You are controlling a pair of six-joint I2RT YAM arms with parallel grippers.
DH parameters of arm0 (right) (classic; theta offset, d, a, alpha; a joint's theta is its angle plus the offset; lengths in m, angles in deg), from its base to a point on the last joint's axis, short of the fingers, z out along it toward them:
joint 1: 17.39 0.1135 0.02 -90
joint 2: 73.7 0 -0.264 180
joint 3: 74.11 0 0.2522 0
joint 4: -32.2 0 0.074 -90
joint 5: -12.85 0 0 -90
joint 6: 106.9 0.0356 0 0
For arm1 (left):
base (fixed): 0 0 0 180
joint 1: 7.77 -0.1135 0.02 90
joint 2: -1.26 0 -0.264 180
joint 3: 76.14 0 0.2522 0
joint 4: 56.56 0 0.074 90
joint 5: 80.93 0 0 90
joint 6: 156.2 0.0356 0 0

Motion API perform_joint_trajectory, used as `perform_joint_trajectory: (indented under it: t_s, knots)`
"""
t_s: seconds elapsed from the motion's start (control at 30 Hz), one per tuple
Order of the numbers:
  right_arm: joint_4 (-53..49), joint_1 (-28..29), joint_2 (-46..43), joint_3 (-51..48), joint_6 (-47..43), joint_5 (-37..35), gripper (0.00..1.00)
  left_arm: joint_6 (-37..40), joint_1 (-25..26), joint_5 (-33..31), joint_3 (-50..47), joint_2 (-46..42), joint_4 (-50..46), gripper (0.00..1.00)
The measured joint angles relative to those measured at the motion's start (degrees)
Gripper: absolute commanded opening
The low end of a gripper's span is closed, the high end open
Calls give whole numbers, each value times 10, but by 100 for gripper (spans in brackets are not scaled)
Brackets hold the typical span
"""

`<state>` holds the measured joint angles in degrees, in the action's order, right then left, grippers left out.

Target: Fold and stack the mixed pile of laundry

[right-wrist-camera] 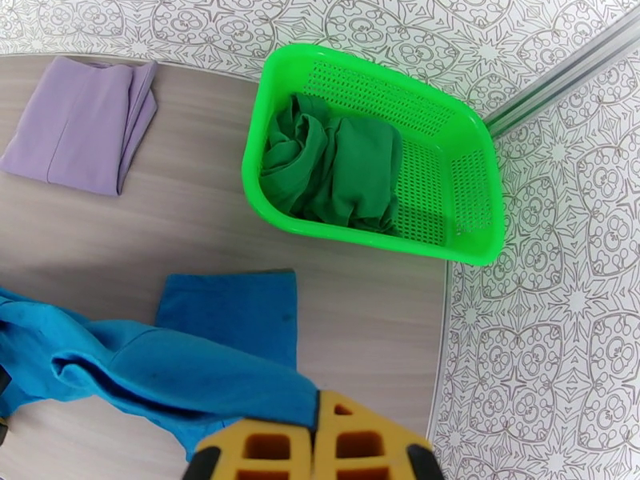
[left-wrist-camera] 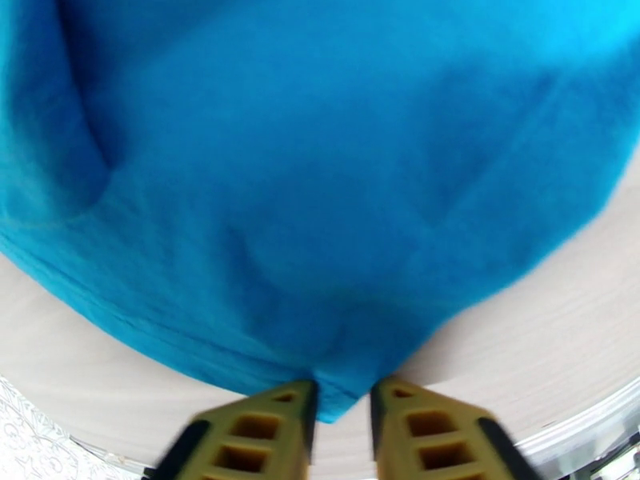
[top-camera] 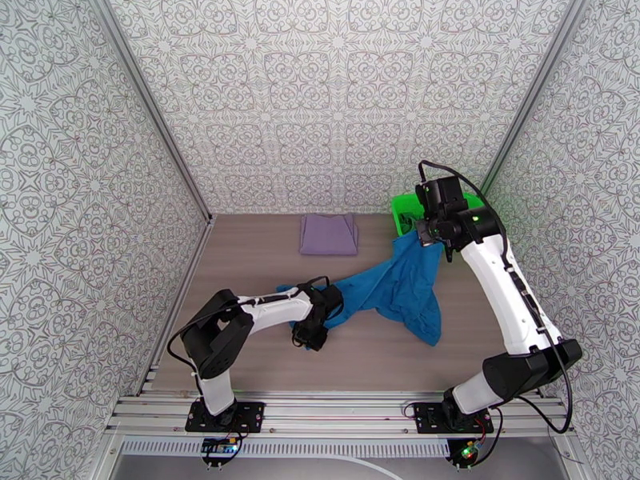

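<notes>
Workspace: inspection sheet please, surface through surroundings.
Surface: wood-grain table, no spills seen.
Job's things: lavender garment folded flat at far edge; blue shirt stretched between both arms; dark green garment crumpled in green mesh basket.
Clutter: nothing seen.
End effectors: right end effector shut on blue shirt; left end effector has shirt hem between its fingers, grip unclear.
Cables: black cable loops off right wrist, another over left forearm.
Surroundings: patterned walls; aluminium rail at near edge.

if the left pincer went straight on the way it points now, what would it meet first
The bright blue cloth shirt: its edge lies between the fingertips of the left pincer, so it would press straight into that fabric. What lies behind the cloth is hidden, probably the pale wood-grain table.
</notes>
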<state>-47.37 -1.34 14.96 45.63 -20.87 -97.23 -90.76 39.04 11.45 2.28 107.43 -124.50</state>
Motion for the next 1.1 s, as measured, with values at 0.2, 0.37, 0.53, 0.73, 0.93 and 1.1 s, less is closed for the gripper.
perform_joint_trajectory:
  t_s: [0.2,0.37,0.53,0.73,0.93,1.1]
  knots:
    - [2,0,-19,-7,0,-1,0,-14,-3,-38,-7,-25,18,0]
    - [-12,0,-47,10,1,0,0,-22,-26,-164,17,-98,-16,0]
    - [-53,0,-68,99,1,1,0,-17,-38,-255,244,-249,-116,0]
    - [-114,0,-78,279,0,4,0,14,-94,-320,579,-336,-229,0]
    - [-144,0,-94,365,-4,14,0,56,-158,-329,747,-330,-309,0]
    - [-141,0,-70,377,-13,8,0,88,-213,-299,747,-291,-318,0]
